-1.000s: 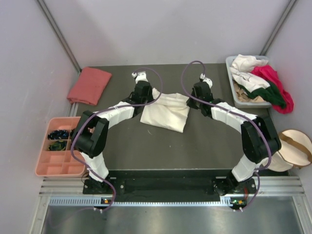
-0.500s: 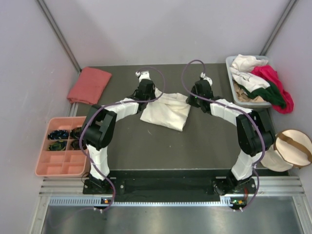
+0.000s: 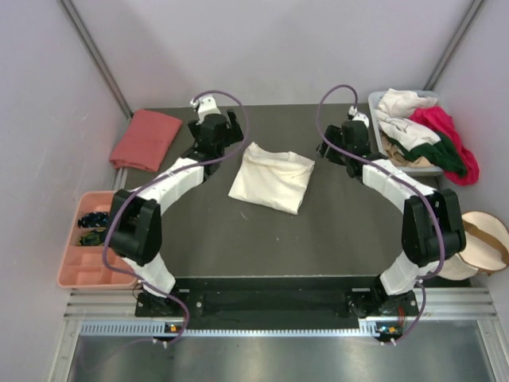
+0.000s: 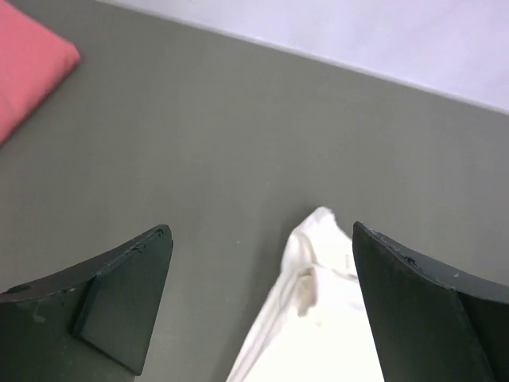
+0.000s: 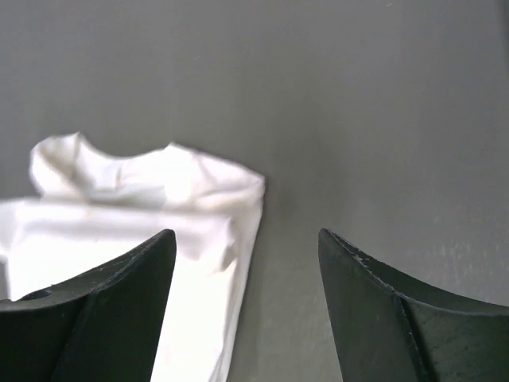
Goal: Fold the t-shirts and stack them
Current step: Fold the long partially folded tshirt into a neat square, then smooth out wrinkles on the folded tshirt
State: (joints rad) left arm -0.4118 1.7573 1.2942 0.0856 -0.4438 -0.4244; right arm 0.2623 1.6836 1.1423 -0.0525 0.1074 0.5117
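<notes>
1. Cloth first: the cream-white t-shirt (image 3: 272,177) lay folded into a rough square on the dark mat (image 3: 238,239). It sat between the two grippers and a little nearer the arm bases than either, and nothing touched it
2. The left gripper (image 4: 261,231) hung with its jaws spread wide and nothing between them. One far corner of the shirt showed just below and to its right, apart from both fingers
3. The right gripper (image 5: 245,235) was likewise parted and empty. The other far corner lay below and to its left, clear of the fingers
4. To my eye the jaws stood apart over those two corners because that is where a fold gets laid down. The shirt looked let go rather than mid-fold, though its edges were lumpy
5. The salmon-pink t-shirt (image 3: 146,139) sat folded well off to the left of the left gripper, at the mat's far corner. I took it for the start of the stack, so the cream one probably had yet to go over there
6. Just right of the right gripper stood a grey bin (image 3: 406,169) heaped with unfolded shirts (image 3: 413,131) in white, magenta and dark green, some spilling over its rim. Plenty of the job looked to be left
7. The mat was matte and bare around the shirt, with plain pale walls closing in three sides. A pink tray (image 3: 67,270) sat off the left edge and a round beige pouch (image 3: 481,243) off the right
</notes>
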